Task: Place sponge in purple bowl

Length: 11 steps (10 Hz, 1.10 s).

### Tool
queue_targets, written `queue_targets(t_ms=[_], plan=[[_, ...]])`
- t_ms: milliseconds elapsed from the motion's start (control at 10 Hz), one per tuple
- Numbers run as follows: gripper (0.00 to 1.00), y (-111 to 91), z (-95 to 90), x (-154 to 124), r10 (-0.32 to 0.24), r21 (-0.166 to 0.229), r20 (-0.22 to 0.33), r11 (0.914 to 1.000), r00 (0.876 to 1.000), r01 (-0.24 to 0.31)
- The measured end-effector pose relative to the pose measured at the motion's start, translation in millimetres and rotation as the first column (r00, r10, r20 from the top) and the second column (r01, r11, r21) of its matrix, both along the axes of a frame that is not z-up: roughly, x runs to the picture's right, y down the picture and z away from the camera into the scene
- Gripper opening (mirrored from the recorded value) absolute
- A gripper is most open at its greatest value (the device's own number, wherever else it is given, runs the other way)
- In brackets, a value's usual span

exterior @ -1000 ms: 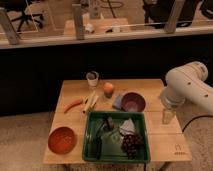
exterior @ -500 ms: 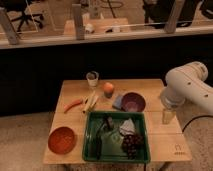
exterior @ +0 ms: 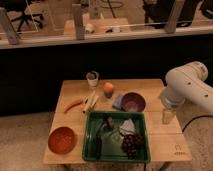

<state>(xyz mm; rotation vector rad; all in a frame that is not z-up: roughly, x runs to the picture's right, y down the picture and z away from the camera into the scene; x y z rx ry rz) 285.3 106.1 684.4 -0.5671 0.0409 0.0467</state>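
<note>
Sponge, a small flat blue-grey rectangular pad, lies on the pale wooden worktop just beside the left edge of the round dark purple bowl, possibly touching it. It is not inside; the bowl looks empty. Change over the last second: none visible. Sponge, bowl and arm sit where they sat in both earlier views. The claw hangs below the white arm at the worktop's right edge, right of the purple bowl and apart from the sponge. Its fingers are apart and clamp nothing. Judgement: task not yet started in any physical sense; no approach to the sponge is under way, so the whole pick and place remains. Next move would probably need the claw brought leftward across or around the bowl, then down onto the pad. The pad sits so close to the bowl that one finger may nudge the rim. Surroundings: a small orange round fruit and a cup behind the sponge, an orange-red carrot-like piece and a pale yellow elongated item to the left. In front, a green plastic tray holds a pale whitish wedge and dark grapes. An orange-red bowl stands at front left.
</note>
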Motion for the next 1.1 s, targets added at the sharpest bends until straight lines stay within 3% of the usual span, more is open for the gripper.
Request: queue_targets(t_ms=[100, 300, 400, 600, 700, 800, 900, 1100], plan=[[0.8, -0.1, 1.4, 1.6, -0.007, 0.0, -0.004, 1.0, 1.0, 0.007], [0.8, -7.7, 22.7, -1.8, -0.086, -0.001, 0.015, 0.9963, 0.996, 0.086], [0.8, -16.5, 36.6, -6.1, -0.142, 0.007, 0.055, 0.9899, 0.988, 0.142], [0.8, -31.4, 54.7, -16.7, -0.301, 0.06, 0.211, 0.9537, 0.93, 0.295], [0.8, -35.0, 58.1, -26.3, -0.385, 0.098, 0.317, 0.9224, 0.867, 0.374], [0.8, -37.3, 60.3, -33.8, -0.437, 0.12, 0.399, 0.8967, 0.806, 0.426], [0.8, -40.6, 63.6, -43.1, -0.478, 0.141, 0.484, 0.8694, 0.733, 0.473], [0.8, -46.3, 73.3, -60.6, -0.543, 0.193, 0.634, 0.8009, 0.551, 0.567]])
